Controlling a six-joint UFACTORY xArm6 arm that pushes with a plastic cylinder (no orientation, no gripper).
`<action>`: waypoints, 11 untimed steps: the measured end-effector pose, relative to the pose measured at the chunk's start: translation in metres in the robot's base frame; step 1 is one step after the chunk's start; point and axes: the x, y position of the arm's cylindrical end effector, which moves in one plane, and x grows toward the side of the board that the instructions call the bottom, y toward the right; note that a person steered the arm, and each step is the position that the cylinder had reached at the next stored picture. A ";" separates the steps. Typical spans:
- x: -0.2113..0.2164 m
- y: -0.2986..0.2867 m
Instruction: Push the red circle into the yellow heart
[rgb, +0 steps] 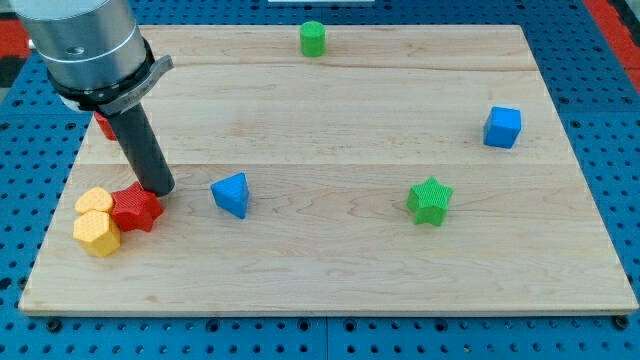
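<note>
One dark straight rod comes down from the grey metal arm housing (88, 50) at the view's upper left, and my tip (160, 190) rests at the upper right edge of a red ribbed plastic block (136, 208), touching it or nearly so. There is no hand on this arm, so nothing can stand apart, together or clamped; the rod alone meets the blocks.

That red block, whose outline looks faceted more than round, lies near the left edge of the pale wooden worktop (330, 260). Pressed against its left side are two separate yellow blocks, the heart-shaped one toward the view's top and a hexagonal one toward the bottom; red and yellow are touching. A second small red piece (104, 127) peeps out behind the rod, mostly hidden, so its shape cannot be told.

Just to the right of my tip sits a blue triangular block (232, 194), apart from the red one. Farther right is a green star-shaped block (430, 201). Well apart, near the right edge, stands a blue cube (503, 127), and at the top edge a green cylinder (313, 38).

The worktop lies on a blue perforated base (600, 120). No brand, label or writing can be read anywhere.
</note>
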 end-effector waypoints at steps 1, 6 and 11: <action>-0.054 0.014; -0.113 -0.076; -0.074 -0.052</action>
